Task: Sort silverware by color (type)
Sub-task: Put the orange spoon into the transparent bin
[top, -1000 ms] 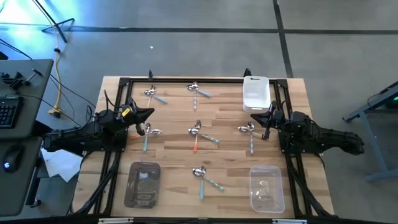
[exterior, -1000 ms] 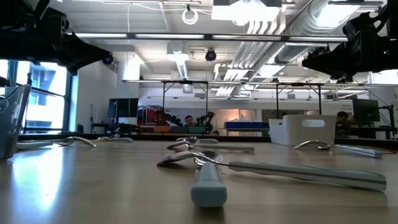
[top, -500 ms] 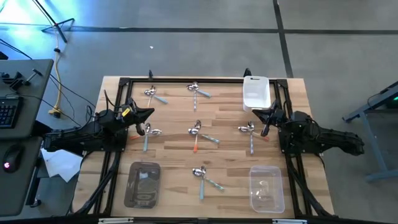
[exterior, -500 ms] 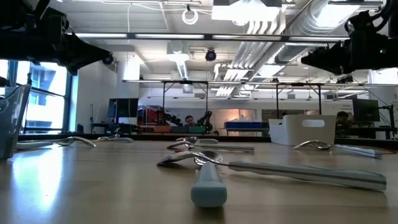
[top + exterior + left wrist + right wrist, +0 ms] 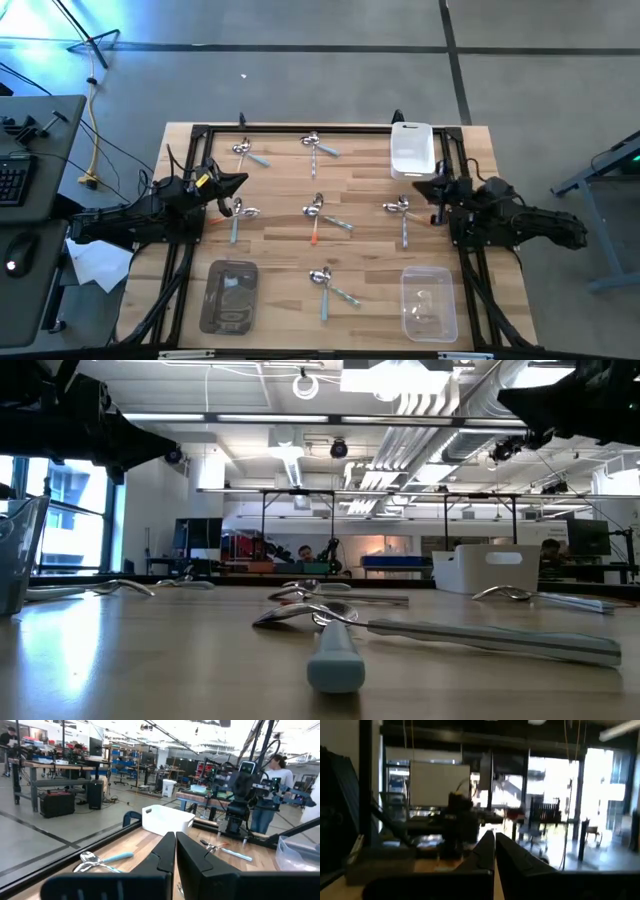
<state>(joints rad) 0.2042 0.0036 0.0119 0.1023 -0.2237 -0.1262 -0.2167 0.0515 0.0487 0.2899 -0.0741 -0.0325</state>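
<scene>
The left gripper (image 5: 241, 181) hangs at the surface's (image 5: 280, 245) left side, fingers pressed together on nothing, just beside a pair of spoons (image 5: 237, 212). More silverware (image 5: 318, 212) lies in small pairs across the middle. A dark tub (image 5: 230, 295) and a clear tub (image 5: 428, 300) sit on the near edge, a white tub (image 5: 411, 149) at the far right. The right gripper (image 5: 437, 187) hovers fully closed and empty near the spoons at the right (image 5: 400, 208).

Two black jointed arms, tapered dark fingers (image 5: 165, 857)
</scene>
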